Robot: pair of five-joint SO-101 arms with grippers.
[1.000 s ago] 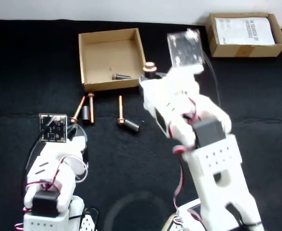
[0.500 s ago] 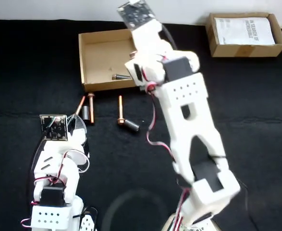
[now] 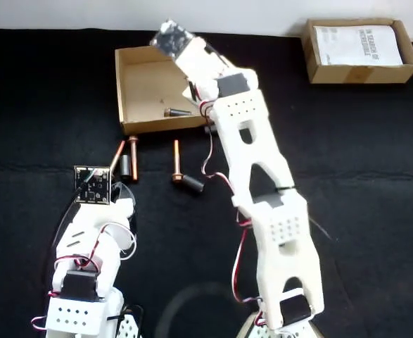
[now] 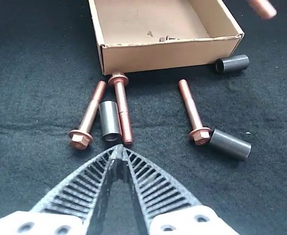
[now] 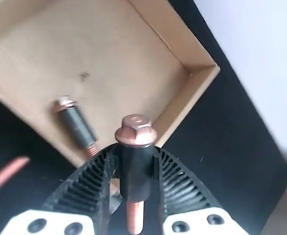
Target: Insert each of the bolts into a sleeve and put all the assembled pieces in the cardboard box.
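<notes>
My right gripper (image 5: pixel 133 150) is shut on an assembled piece, a dark sleeve (image 5: pixel 135 164) with a copper bolt through it, held above the open cardboard box (image 5: pixel 182 93). One assembled piece (image 5: pixel 76 122) lies inside the box (image 3: pixel 129 84). My left gripper (image 4: pixel 119 149) is shut and empty, low over the black mat, just short of a loose sleeve (image 4: pixel 109 121) that lies between two bolts (image 4: pixel 88 117) (image 4: pixel 121 105). A third bolt (image 4: pixel 192 110) lies head to a second sleeve (image 4: pixel 230 144). Another sleeve (image 4: pixel 232 63) rests by the box's front corner.
The right arm (image 3: pixel 245 134) stretches across the middle of the mat to the box. A second cardboard box (image 3: pixel 319 67) holding a printed sheet stands at the back right. The left arm (image 3: pixel 93 236) sits at the front left.
The right arm has swung from the mat's middle to the left and back, carrying the assembled piece over the cardboard box. The left arm has shifted slightly right.
</notes>
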